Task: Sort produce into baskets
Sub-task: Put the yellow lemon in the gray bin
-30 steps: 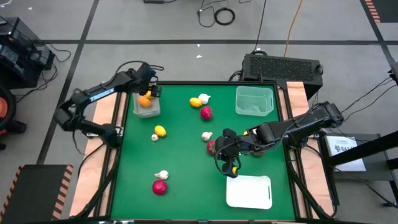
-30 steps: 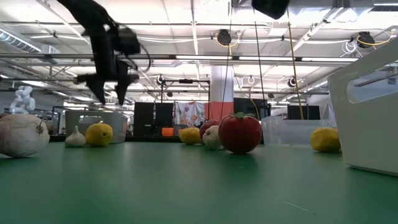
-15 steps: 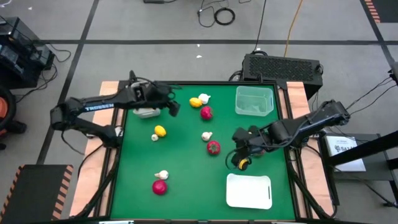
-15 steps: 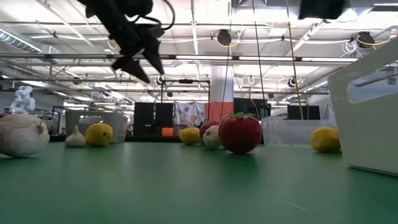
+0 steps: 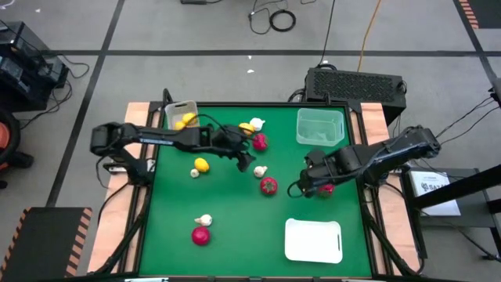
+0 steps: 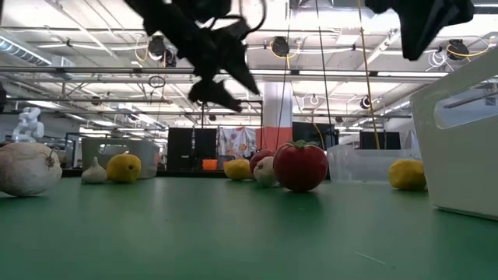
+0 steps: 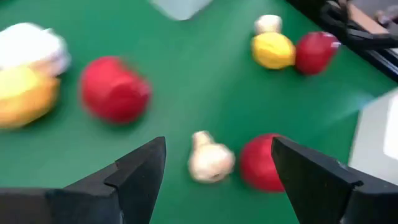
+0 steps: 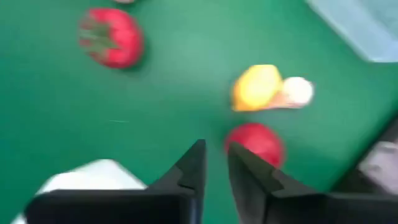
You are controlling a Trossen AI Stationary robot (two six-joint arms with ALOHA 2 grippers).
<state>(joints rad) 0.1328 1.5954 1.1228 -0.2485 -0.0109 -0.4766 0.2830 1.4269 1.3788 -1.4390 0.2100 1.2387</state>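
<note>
My left gripper (image 5: 247,160) is open and empty, reaching over the middle of the table. It hangs above a white garlic bulb (image 7: 210,162) and a red fruit (image 5: 268,186), touching neither. My right gripper (image 5: 300,186) is opening and empty, raised to the right of that red fruit. The whitish bin (image 5: 182,116) at the far left holds two lemons. The greenish bin (image 5: 319,127) stands at the far right. The white tray (image 5: 313,240) lies at the near right. A lemon, a garlic bulb and a red fruit (image 5: 260,142) sit together at the far middle.
A lemon (image 5: 202,164) with a small garlic bulb lies left of centre. A garlic bulb (image 5: 205,221) and a red fruit (image 5: 201,235) lie near the front left. Another red piece (image 5: 325,188) shows beside my right arm. The low view shows a lemon (image 6: 407,173) by the tray.
My left gripper has swung from over the whitish bin toward the table's middle and now hangs above the garlic bulb. My right gripper has drawn away from the red fruit, toward the table's right edge and then a little toward the far edge.
</note>
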